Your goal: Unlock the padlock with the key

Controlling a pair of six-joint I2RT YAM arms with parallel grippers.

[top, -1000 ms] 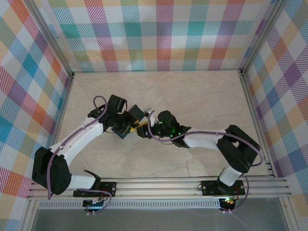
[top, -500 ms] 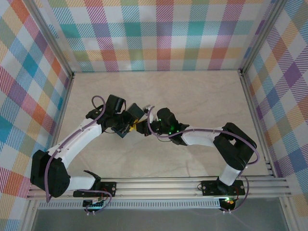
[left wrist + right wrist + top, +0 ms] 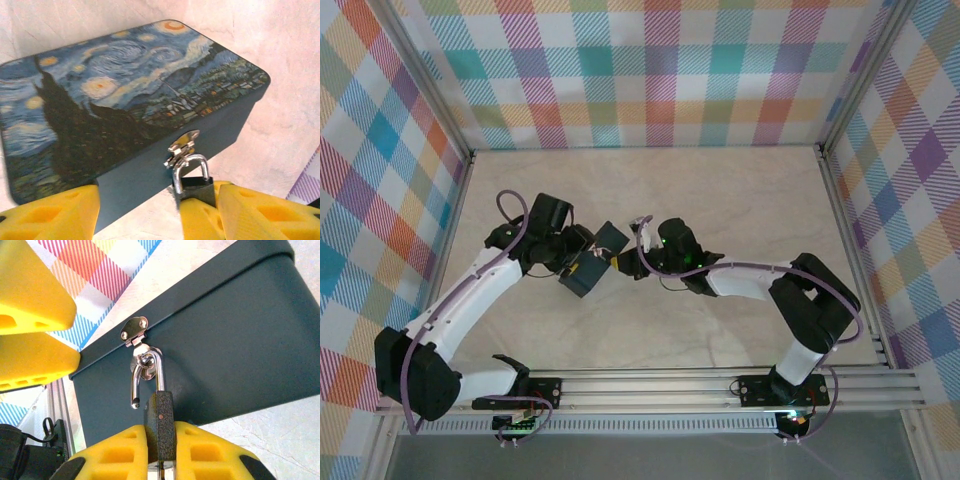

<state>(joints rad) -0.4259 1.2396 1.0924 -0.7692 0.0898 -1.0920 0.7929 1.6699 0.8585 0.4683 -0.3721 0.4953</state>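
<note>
The padlock [image 3: 160, 412] hangs by its silver shackle [image 3: 159, 365] from the hasp [image 3: 134, 332] on the front of the dark blue painted box [image 3: 115, 100]. One leg of the shackle is free of the body. My right gripper [image 3: 161, 434] is shut on the padlock body, a yellow pad on each broad face. In the left wrist view the padlock [image 3: 196, 186] sits behind one right pad [image 3: 200, 220]. My left gripper [image 3: 155, 220] is open and holds nothing, just in front of the box. The key is hidden.
Both grippers meet at the box [image 3: 585, 280] near the middle-left of the beige table [image 3: 740, 200]. Plaid walls stand on three sides, and an aluminium rail [image 3: 650, 385] runs along the near edge. Bare table lies behind and to the right.
My left arm has drawn back to the left and its jaws have widened. The right gripper has stayed at the front of the box, turned slightly.
</note>
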